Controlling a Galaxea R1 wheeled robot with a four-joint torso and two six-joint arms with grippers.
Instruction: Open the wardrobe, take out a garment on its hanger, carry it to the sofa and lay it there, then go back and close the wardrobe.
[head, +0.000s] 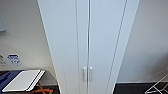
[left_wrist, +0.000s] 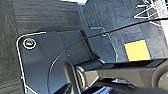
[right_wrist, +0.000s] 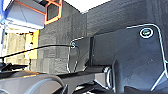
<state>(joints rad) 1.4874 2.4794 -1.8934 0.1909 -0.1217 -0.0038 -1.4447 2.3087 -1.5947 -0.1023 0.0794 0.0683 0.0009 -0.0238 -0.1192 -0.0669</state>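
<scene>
Head view: the wardrobe (head: 87, 42) stands dead ahead of me, tall and white, both doors shut and meeting at a thin centre seam. Its two small handles (head: 87, 73) sit side by side low on that seam. To its left a white board (head: 21, 80) leans near an orange frame (head: 42, 89), with a blue-printed label (head: 13, 59) on the pale wall (head: 20, 37) above; to its right a wire rack (head: 157, 86) stands on dark floor. My left wrist view adds grey carpet (left_wrist: 45, 17), a yellow square (left_wrist: 137, 50) and that wire rack (left_wrist: 152, 10). My right wrist view catches the orange frame (right_wrist: 52, 11) over carpet. Whether my fingers are apart or together, I cannot tell on either side.
</scene>
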